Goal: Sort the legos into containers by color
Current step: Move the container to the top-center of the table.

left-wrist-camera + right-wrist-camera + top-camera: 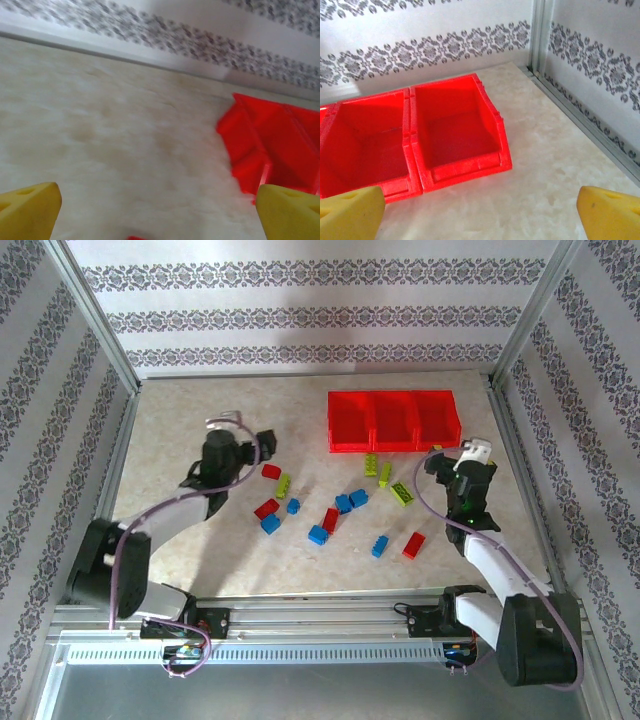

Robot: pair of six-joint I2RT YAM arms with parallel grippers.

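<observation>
**Desk with loose legos, joined containers, both jaws wide**

**Top external.** Nearest item: metal rail (320, 625) along the 6 o'clock edge, carrying both arm bases.
- Left arm (165, 515): reaches toward 1 o'clock. The left jaws sit at about 9 o'clock on the desk (180, 410), near a red lego (271, 471).
- Right arm (490, 550): reaches toward 12 o'clock. The right jaws sit at 3 o'clock, just beside the right end of the containers (395, 448).
- Containers: three red bins joined in one row, at 1 o'clock.
- Legos (330, 519): red, blue and yellow-green, loose on the desk from left of centre toward 4 o'clock, all outside the containers. Three yellow-green pieces lie nearest the bins.

**Left wrist.** Nearest item: two yellow fingertips (27, 212) at 7 and 5 o'clock.
- Left jaws: spread wide, gripping nothing, bare desk between them.
- Containers (270, 145): at 3 o'clock, blurred.
- Red sliver (135, 238): at the 6 o'clock edge, too little showing to identify.

**Right wrist.** Nearest item: yellow fingertips (350, 215) at 7 and 5 o'clock.
- Right jaws: spread wide, holding nothing.
- Containers (460, 172): two bins visible, from 9 to 11 o'clock, resting on the desk.
- Metal frame post (540, 35): at 1 o'clock, against the patterned wall (420, 30).
</observation>
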